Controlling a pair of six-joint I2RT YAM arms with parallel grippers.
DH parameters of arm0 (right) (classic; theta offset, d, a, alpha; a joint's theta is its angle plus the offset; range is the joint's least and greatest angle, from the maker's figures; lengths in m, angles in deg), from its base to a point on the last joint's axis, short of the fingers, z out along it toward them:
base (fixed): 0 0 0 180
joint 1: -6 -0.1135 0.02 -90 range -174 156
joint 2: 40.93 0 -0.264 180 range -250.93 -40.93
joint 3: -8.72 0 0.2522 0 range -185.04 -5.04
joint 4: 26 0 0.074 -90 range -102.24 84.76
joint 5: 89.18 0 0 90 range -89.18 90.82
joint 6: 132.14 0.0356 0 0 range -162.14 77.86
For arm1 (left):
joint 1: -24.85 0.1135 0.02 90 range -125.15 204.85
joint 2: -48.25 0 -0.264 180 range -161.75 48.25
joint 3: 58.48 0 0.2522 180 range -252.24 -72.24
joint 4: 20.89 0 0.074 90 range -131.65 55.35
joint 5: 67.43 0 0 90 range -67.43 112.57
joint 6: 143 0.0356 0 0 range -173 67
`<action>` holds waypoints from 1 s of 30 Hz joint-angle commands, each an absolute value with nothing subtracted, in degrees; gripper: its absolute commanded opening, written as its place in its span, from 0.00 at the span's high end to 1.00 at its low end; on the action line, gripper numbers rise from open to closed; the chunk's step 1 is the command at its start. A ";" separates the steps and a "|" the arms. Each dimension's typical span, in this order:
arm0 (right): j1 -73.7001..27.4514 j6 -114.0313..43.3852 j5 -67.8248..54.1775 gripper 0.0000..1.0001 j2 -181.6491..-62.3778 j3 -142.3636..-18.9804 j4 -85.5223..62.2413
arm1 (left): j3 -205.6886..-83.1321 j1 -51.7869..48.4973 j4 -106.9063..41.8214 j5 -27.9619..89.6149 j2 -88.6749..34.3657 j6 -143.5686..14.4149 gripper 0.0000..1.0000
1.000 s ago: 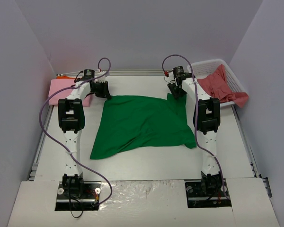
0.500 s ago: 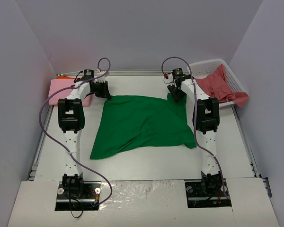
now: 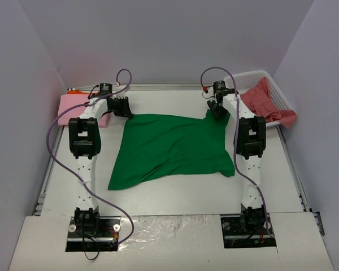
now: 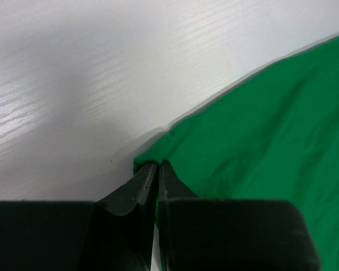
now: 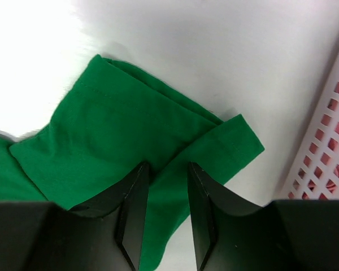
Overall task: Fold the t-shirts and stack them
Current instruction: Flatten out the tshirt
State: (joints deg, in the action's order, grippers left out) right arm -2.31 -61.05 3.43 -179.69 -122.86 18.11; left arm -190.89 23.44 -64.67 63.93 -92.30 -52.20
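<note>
The bright green t-shirt [image 3: 169, 147] lies spread flat in the middle of the table. My left gripper [image 3: 126, 113] is at its far left corner, shut on the green cloth [image 4: 271, 124], with the jaws [image 4: 158, 164] pinching the edge. My right gripper [image 3: 216, 112] is over the far right sleeve [image 5: 113, 130]. It is open [image 5: 168, 166], with its jaws standing on either side of a fold of the sleeve. The light pink shirt [image 3: 73, 107] lies folded at the far left, and an orange edge [image 3: 76, 91] shows behind it. The coral red shirt [image 3: 265, 101] hangs out of the basket.
The white lattice basket [image 3: 282, 96] stands at the far right corner, and its wall [image 5: 327, 141] is close to the right of my right gripper. Grey walls enclose the table on three sides.
My right gripper has moved a little to the right, and the green shirt's far right sleeve has shifted with it. The left arm has not moved.
</note>
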 commanded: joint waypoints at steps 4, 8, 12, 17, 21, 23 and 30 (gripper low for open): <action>-0.94 -62.18 5.74 0.71 -179.01 -120.53 20.72 | -189.66 23.80 -65.94 62.47 -90.26 -52.29 0.98; -0.50 -62.35 5.83 0.71 -178.40 -119.91 20.81 | -189.31 23.71 -65.76 62.55 -90.26 -52.29 0.98; -0.06 -62.44 5.56 0.80 -177.78 -119.21 20.81 | -189.31 23.71 -65.67 62.47 -90.35 -52.29 0.98; 0.20 -62.44 5.39 0.93 -177.34 -118.59 20.81 | -189.14 23.71 -65.58 62.64 -90.26 -52.29 0.98; 0.64 -62.35 5.04 0.96 -176.99 -118.42 20.81 | -188.96 23.71 -65.50 62.56 -90.44 -52.29 0.98; 0.90 -62.27 5.04 1.00 -176.81 -118.50 20.72 | -188.96 23.71 -65.50 62.73 -90.53 -52.29 0.98; 0.99 -62.18 4.86 1.00 -174.62 -119.03 20.81 | -188.96 23.71 -65.50 63.17 -90.27 -52.29 0.98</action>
